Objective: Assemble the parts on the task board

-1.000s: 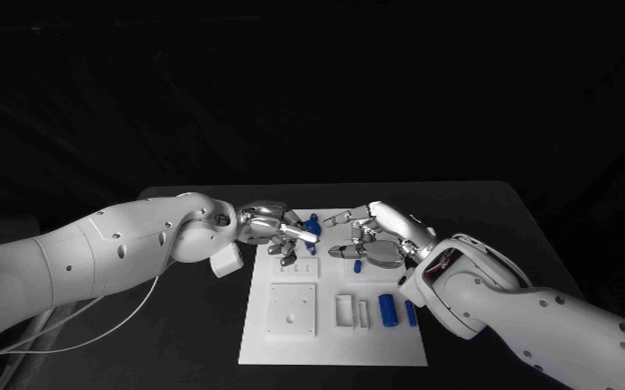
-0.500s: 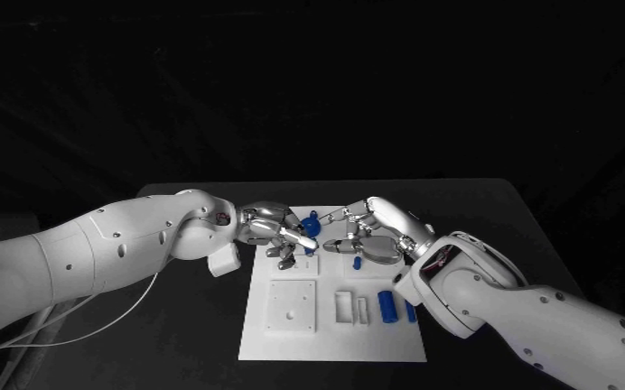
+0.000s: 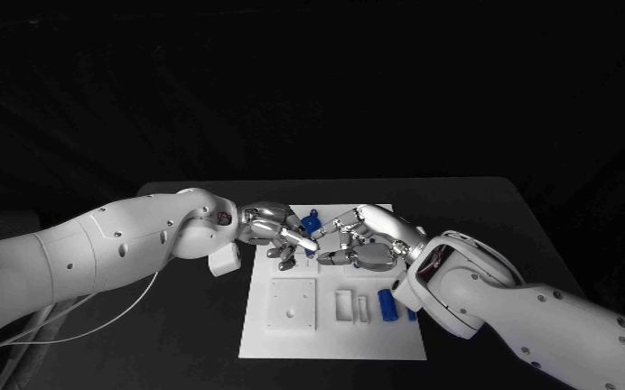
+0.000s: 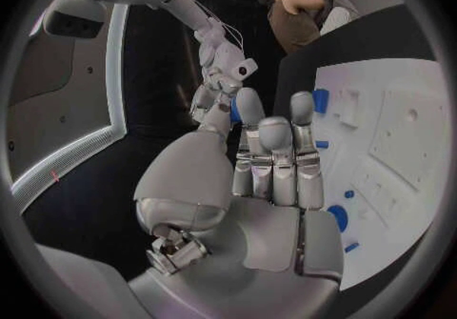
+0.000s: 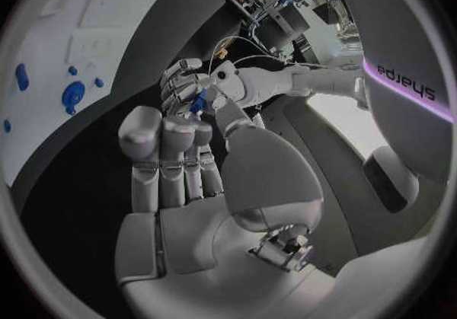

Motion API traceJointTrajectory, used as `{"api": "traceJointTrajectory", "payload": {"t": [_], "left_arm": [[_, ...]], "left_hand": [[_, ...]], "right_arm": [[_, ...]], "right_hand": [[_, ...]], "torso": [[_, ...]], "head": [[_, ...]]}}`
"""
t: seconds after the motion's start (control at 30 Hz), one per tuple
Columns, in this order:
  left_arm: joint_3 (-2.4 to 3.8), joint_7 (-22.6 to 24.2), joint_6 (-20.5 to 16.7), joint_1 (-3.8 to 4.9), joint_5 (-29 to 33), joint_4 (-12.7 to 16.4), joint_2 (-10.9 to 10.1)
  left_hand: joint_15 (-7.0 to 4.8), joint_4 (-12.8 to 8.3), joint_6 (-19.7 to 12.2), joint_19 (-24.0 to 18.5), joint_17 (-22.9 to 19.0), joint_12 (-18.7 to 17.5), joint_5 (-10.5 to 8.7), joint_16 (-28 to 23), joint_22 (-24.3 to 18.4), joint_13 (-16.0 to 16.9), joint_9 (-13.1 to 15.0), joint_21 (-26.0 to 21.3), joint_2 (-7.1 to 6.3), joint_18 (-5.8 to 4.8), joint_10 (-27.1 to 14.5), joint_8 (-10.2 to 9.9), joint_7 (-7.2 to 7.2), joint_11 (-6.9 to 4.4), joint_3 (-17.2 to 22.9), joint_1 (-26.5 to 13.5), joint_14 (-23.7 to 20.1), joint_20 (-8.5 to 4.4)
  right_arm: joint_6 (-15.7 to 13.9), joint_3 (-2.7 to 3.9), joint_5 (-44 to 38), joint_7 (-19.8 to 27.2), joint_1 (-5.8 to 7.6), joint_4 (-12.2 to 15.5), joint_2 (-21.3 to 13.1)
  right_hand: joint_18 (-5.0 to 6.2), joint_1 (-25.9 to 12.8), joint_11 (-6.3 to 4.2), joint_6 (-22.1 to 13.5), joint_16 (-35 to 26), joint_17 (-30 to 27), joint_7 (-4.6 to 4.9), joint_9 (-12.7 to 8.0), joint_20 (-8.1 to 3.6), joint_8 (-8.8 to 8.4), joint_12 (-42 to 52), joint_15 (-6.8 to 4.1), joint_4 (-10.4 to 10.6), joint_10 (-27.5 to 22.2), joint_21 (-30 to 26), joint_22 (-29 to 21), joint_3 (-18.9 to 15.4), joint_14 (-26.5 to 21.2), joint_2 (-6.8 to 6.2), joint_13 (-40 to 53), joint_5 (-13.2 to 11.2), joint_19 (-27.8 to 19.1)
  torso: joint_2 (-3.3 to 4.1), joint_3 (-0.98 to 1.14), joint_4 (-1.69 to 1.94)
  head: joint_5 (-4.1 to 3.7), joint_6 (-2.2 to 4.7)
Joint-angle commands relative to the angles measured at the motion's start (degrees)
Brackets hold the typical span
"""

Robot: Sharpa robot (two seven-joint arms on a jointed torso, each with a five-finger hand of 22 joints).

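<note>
The white task board (image 3: 332, 331) lies in the middle of the black table. Above its far end my left hand (image 3: 274, 230) pinches a small blue part (image 3: 312, 224) in its fingertips. The right wrist view shows that same blue part (image 5: 198, 101) held in my left hand (image 5: 186, 84). My right hand (image 3: 365, 244) is close on the other side, thumb and fingers spread and reaching up to the part (image 4: 234, 110). I cannot tell whether they touch it. Two blue parts (image 3: 387, 305) lie on the board's near right.
More blue parts (image 4: 337, 217) lie on the task board (image 4: 404, 144) beside my left hand. A round blue part (image 5: 72, 95) lies on the board (image 5: 86, 7) beyond my right hand. Black table surrounds the board on all sides.
My right hand has moved a little left, still close to my left hand and the blue part. My left hand has stayed where it was, holding the part.
</note>
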Motion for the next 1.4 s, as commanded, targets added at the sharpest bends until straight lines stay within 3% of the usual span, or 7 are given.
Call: {"api": "traceJointTrajectory", "payload": {"t": [0.03, 0.43, 0.6, 0.77, 1.03, 1.2, 1.4], "left_arm": [[0.09, 0.1, 1.1, 0.09, 0.0, 0.4, 0.3], [0.09, -0.4, 1.6, 0.09, -0.3, 0.9, 0.4], [0.09, -0.4, 1.7, 0.10, -0.3, 1.1, 0.5], [0.09, -0.4, 1.7, 0.10, -0.4, 1.2, 0.4], [0.09, -0.5, 1.7, 0.10, -0.4, 1.1, 0.4], [0.09, -0.6, 1.5, 0.10, -0.3, 1.1, 0.4], [0.08, -0.9, 1.1, 0.11, -0.1, 1.1, 0.4]], "left_hand": [[-0.20, -0.2, 1.3, 0.0, 0.0, -0.3, 0.17, 0.2, 0.9, 0.1, 0.0, -0.2, 4.14, -0.86, 1.7, 0.1, -1.22, -0.59, -0.2, 4.1, -0.4, -0.05], [-0.20, -0.2, 1.3, 0.0, 0.0, -0.3, 0.17, 0.2, 0.9, 0.1, 0.0, -0.2, 4.14, -0.86, 1.7, 0.1, -1.22, -0.59, -0.2, 4.1, -0.4, -0.05], [-0.19, -0.3, 1.3, 0.0, 0.0, -0.3, 0.17, 0.2, 0.9, 0.1, -0.1, -0.2, 4.18, -0.86, 1.7, 0.1, -1.22, -0.58, -0.3, 4.1, -0.4, -0.04], [-0.19, -0.3, 1.3, 0.0, 0.0, -0.3, 0.17, 0.2, 0.9, 0.1, -0.1, -0.2, 4.18, -0.86, 1.7, 0.1, -1.22, -0.58, -0.3, 4.1, -0.4, -0.04], [-0.18, -0.3, 1.3, -0.1, 0.0, -0.3, 0.17, 0.2, 0.9, 0.1, -0.1, -0.2, 4.20, -0.86, 1.7, 0.1, -1.22, -0.57, -0.3, 4.1, -0.4, -0.04], [-0.17, -0.2, 1.3, -0.1, 0.0, -0.4, 0.17, 0.1, 0.9, 0.2, -0.2, -0.2, 4.23, -0.86, 1.7, 0.1, -1.22, -0.55, -0.4, 4.0, -0.5, -0.02], [-0.14, 0.1, 1.2, -0.2, -0.1, -0.6, 0.17, 0.0, 0.9, 0.1, -0.2, -0.3, 4.25, -0.86, 1.7, 0.1, -1.21, -0.52, -0.6, 3.9, -0.6, 0.01]], "right_arm": [[2.7, -0.09, -0.3, 0.0, -0.09, 0.0, 0.3], [1.2, -0.12, -0.3, -0.6, -0.08, -0.5, 0.6], [1.4, -0.13, -0.7, -0.9, -0.08, -0.7, 0.8], [1.3, -0.13, -1.5, -1.3, -0.08, -1.0, 0.8], [1.0, -0.13, -2.0, -1.3, -0.08, -1.1, 0.9], [0.4, -0.14, -2.2, -1.2, -0.08, -1.2, 1.0], [-0.4, -0.14, -2.3, -1.2, -0.08, -1.2, 1.1]], "right_hand": [[0.38, -0.1, -0.01, 0.2, -0.2, 0.0, 0.04, 0.1, -0.20, 0.05, 0.1, -0.11, 0.0, -0.3, -0.3, 5.9, -0.2, -0.2, 0.39, 0.0, 0.3, 0.1], [0.37, -0.2, -0.07, 0.6, -0.2, 0.0, -0.07, 0.1, -0.22, 0.06, 0.3, -0.14, 0.2, -0.2, -0.3, 5.9, -0.1, -0.2, 1.39, 0.2, -0.9, 0.2], [0.30, 0.0, -0.27, 2.2, -0.2, 0.1, -0.45, 0.1, -0.32, 0.07, 0.4, -0.26, 0.1, -0.3, -0.2, 6.0, 1.4, -0.2, 1.86, 0.3, -2.8, 0.1], [0.09, 0.7, -0.78, 5.3, 0.0, 0.3, -1.28, 0.3, -0.66, 0.11, 0.5, -0.61, -0.1, -0.2, 0.1, 6.0, 4.4, -0.1, 2.37, 0.5, -7.0, 0.1], [-0.26, 0.6, -1.35, 9.1, -0.1, 0.5, -2.24, 0.5, -1.14, 0.15, 0.5, -1.04, 0.3, 0.0, 0.4, 6.0, 8.0, -0.1, 1.94, 0.8, -9.1, 0.0], [-0.34, 0.8, -1.59, 10.8, 0.0, 0.7, -2.63, 0.6, -1.26, 0.19, 0.7, -1.19, 0.5, 0.2, 0.5, 6.1, 8.9, -0.1, 2.21, 1.1, -11.2, 0.0], [-0.40, 0.8, -1.65, 11.2, 0.1, 0.9, -2.77, 0.6, -1.34, 0.18, 0.7, -1.25, 0.7, 0.4, 0.7, 6.1, 9.1, 0.0, 2.24, 1.2, -11.5, 0.0]], "torso": [[0.01, 0.04, -0.06], [0.02, 0.07, -0.03], [0.01, 0.09, -0.03], [0.01, 0.07, -0.02], [0.03, 0.10, -0.03], [0.01, 0.11, -0.02], [0.02, 0.11, -0.06]], "head": [[0.10, -0.04], [0.17, -0.18], [0.16, -0.29], [0.14, -0.40], [0.19, -0.48], [0.19, -0.59], [0.18, -0.58]]}}
